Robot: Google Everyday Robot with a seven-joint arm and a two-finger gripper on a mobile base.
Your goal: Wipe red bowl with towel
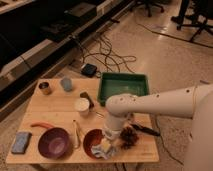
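Note:
The red bowl sits near the table's front edge, just right of the purple bowl. Its right half is covered by my arm and the cloth. My gripper points down over the bowl's right rim and is shut on the towel. The towel is a pale grey-blue cloth, bunched up and draped over the bowl's front right edge. My white arm comes in from the right and hides the wrist.
A green tray stands at the back right. Behind the bowls are a white cup, a metal can and a grey cup. A blue sponge lies front left. A brown spiky object lies beside the gripper.

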